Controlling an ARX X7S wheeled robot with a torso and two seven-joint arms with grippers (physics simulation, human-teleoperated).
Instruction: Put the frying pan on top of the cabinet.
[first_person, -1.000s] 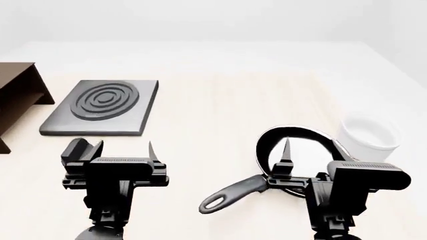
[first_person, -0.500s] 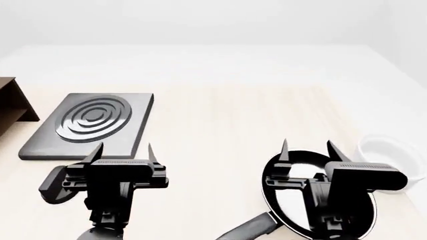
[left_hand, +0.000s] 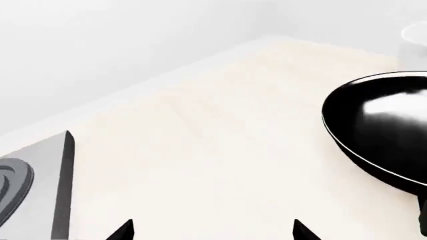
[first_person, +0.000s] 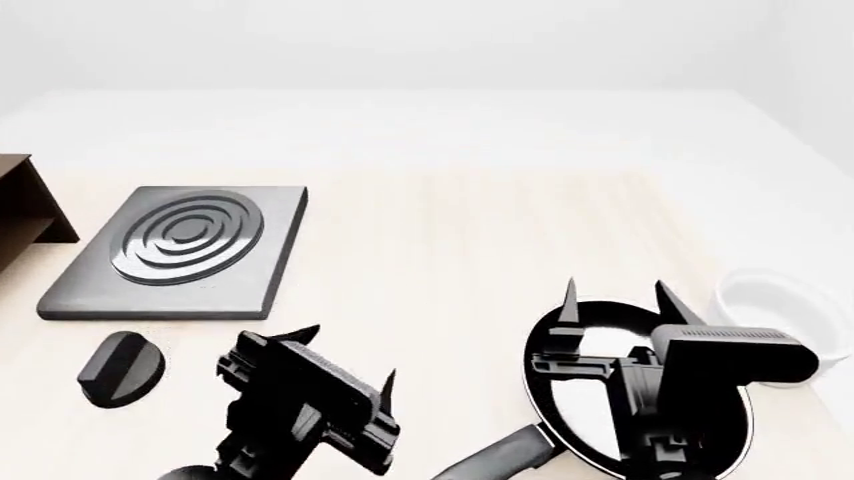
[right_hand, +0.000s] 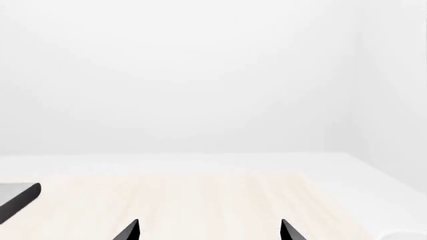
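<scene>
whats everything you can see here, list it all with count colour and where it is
frying pan: 1, black with a glossy pale inside and dark grey handle, near right of the table, partly behind the right gripper
cabinet: 1, dark brown, far left edge of the head view, mostly cut off
burner plate: 1, grey square with raised rings, left side of the table, right of the cabinet
knob: 1, black, roundish, on the table just in front of the burner plate
bowl: 1, white, right edge of the table, beyond the pan
table: 1, pale wood top
left gripper: 1, black, open, turned toward the pan
right gripper: 1, black, open, above the pan
</scene>
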